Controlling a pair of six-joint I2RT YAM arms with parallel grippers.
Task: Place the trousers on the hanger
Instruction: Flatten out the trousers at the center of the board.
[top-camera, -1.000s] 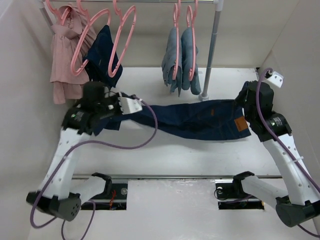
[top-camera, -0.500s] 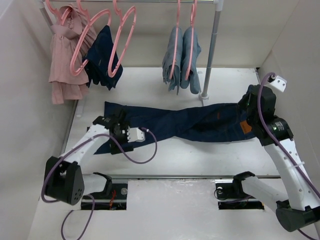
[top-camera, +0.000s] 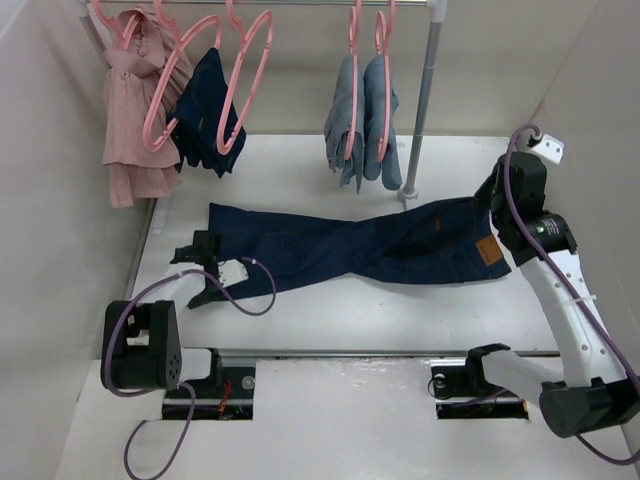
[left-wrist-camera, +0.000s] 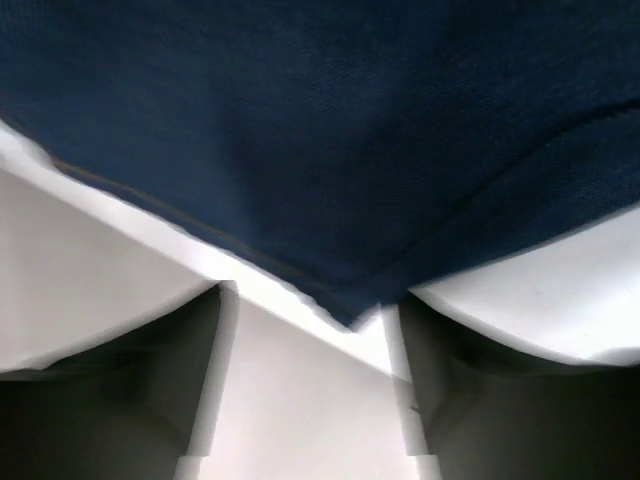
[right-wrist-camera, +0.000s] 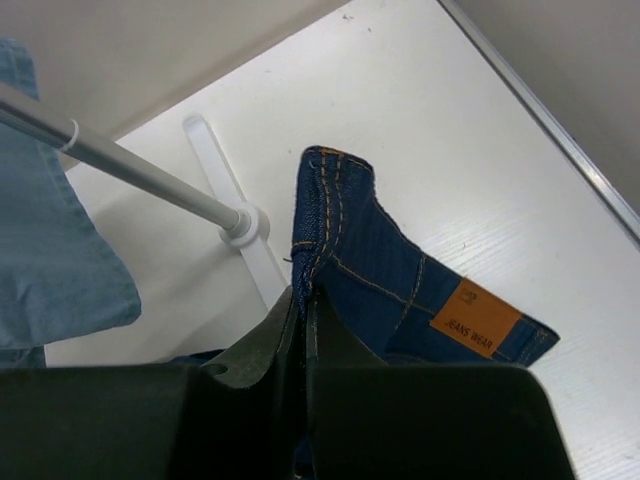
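Your right gripper (right-wrist-camera: 303, 305) clenched on the trousers (top-camera: 370, 245) waistband, right of frame, your left gripper (left-wrist-camera: 308, 330) released, left of frame

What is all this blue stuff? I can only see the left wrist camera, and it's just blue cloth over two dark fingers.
Observer: That's a leg end of the trousers. They lie stretched out across the table, with the waist end raised off it.
Operator: Is the other arm holding them?
Observer: Yes. The right gripper is shut on a corner of the waistband, near the tan label.
Operator: Where's a hanger for them?
Observer: An empty pink hanger hangs at the back left, right next to a small navy garment.
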